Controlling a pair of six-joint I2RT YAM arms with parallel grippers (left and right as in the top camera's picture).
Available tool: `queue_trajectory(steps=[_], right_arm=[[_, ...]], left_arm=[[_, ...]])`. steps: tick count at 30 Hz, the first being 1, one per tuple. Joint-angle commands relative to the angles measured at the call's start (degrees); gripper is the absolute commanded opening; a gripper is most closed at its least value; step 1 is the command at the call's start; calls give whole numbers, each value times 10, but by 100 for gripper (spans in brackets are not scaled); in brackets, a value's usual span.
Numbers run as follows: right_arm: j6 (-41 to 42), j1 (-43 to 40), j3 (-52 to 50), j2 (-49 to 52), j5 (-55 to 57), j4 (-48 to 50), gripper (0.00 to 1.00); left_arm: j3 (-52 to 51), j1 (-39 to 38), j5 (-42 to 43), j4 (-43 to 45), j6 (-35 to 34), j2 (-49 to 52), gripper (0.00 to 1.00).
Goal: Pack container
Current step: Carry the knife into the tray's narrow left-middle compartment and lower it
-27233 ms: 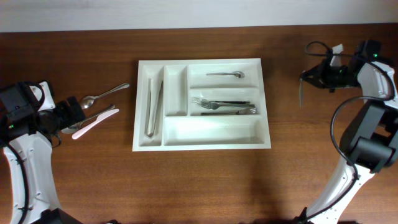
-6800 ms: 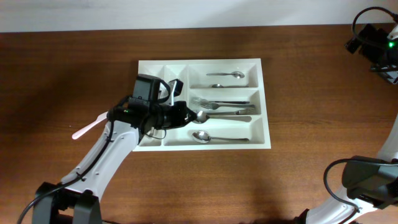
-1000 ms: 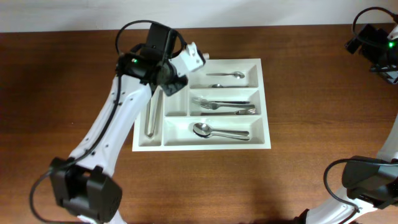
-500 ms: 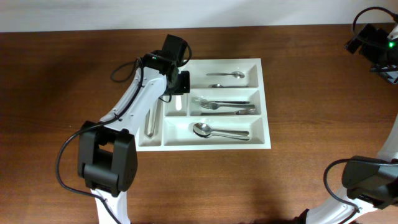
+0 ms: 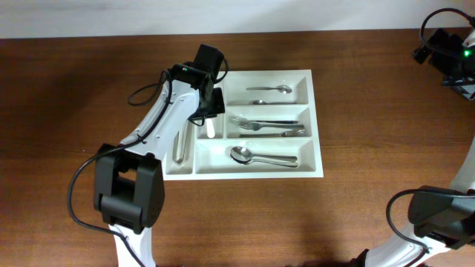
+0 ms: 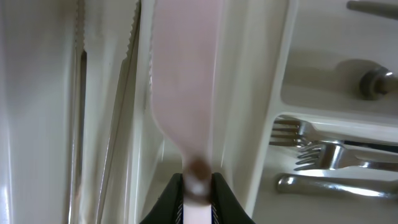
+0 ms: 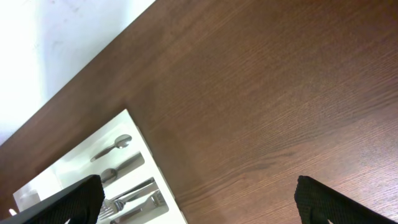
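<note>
1. The left hand (image 6: 198, 182) is clamped on the handle of a pale pink knife (image 6: 183, 74), with both fingers pressed against it.
2. The knife points away from the hand, along the second narrow compartment of the container (image 5: 318, 148). I cannot tell if the blade touches the bottom of it.
3. In the narrow compartment just beside it, on the side of the left edge of the desk (image 5: 74, 111), lie metal knives (image 5: 182, 137).
4. On the other side of the knife are the three long compartments. The one nearest the far edge holds two spoons, the middle one holds the forks (image 5: 267, 126), and the one nearest the front edge holds two large spoons (image 5: 263, 156).
5. The container is white and rectangular. It lies flat about the middle of the desk, somewhat closer to the far edge than to the front edge.
6. The right hand (image 7: 198, 186) is at the far right corner of the desk, well apart from the container. Its fingers stand wide apart and hold nothing.
</note>
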Motion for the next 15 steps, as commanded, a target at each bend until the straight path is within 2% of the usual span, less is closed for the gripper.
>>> queue_trajectory(steps=[1,5,6,8,13,15], right_arm=[[-1,-4,0,1,5,0,99],[-1,-4,0,1,5,0,99],[-1,-4,0,1,5,0,99],[-1,-4,0,1,5,0,99],[-1,-4,0,1,5,0,99],[-1,-4,0,1,5,0,99]], left_arm=[[-1,3,-8,-2,-9,30,2],[-1,3,-4,-2,-9,43,2],[-1,3,-4,-2,-9,45,6],[-1,3,-4,-1,-9,45,22],[17,3,-4,-1,20,45,42],[40,3,-5,-13,31,43,59]])
